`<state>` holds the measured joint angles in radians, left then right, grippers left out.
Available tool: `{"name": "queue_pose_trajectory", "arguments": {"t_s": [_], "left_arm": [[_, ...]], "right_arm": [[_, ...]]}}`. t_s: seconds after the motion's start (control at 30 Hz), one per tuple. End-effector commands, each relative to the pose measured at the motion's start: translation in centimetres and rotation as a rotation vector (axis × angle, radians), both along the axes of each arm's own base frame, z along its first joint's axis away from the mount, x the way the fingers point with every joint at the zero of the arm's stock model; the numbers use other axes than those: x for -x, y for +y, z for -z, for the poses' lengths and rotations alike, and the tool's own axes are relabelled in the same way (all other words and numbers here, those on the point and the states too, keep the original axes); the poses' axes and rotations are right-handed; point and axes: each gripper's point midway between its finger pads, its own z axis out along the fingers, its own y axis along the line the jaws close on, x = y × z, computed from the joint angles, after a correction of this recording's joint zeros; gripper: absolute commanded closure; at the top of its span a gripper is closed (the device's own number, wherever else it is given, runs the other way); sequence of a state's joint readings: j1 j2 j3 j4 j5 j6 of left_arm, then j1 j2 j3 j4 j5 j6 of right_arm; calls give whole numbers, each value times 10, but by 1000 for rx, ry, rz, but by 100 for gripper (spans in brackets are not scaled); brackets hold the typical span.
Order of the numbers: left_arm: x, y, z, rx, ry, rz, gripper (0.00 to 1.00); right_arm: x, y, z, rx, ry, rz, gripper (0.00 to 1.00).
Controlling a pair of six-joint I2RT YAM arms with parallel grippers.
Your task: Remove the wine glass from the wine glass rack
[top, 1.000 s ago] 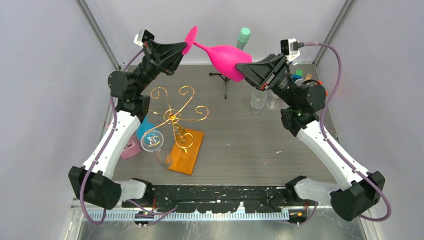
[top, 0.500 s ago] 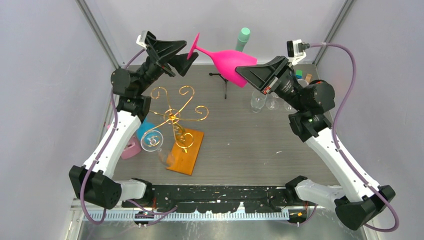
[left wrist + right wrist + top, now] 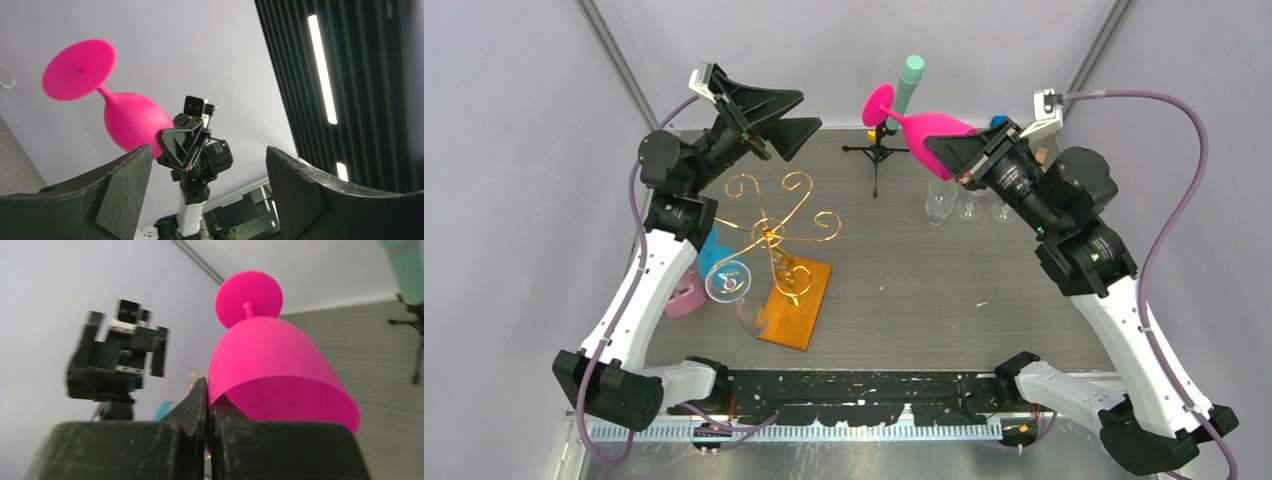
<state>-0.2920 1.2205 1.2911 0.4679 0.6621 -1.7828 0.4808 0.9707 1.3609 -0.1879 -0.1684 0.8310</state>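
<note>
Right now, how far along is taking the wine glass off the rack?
Done: the pink wine glass is off the gold rack, in the air. In hand: the right gripper pinches its rim; the left gripper is open, empty. Left: setting it down. A clear glass sits at the rack's near side.

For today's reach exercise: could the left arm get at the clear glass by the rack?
Probably yes: the left gripper hangs open and empty, and the clear glass sits on its side of the rack, unobstructed.
</note>
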Motion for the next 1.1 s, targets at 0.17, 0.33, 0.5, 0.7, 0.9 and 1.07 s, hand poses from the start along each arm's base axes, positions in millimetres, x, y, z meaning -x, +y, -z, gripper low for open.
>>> {"name": "queue_pose_trajectory", "arguments": {"t_s": [0.17, 0.33, 0.5, 0.7, 0.9, 1.07], "left_arm": [[14, 12, -2, -219, -166, -120, 10], [9, 23, 12, -359, -182, -191, 10], [7, 38, 28, -533, -218, -273, 10], [10, 66, 47, -771, -246, -413, 10], [13, 120, 57, -996, -259, -698, 7], [15, 147, 61, -1113, -234, -808, 4]], "right_arm": [[-28, -4, 109, 411, 369, 56, 100], [-38, -1, 169, 608, 559, 26, 100], [-62, 4, 206, 795, 608, 87, 100], [-82, 19, 250, 965, 664, 82, 100], [-104, 29, 290, 1088, 699, 63, 99], [-124, 41, 320, 1149, 713, 32, 97]]}}
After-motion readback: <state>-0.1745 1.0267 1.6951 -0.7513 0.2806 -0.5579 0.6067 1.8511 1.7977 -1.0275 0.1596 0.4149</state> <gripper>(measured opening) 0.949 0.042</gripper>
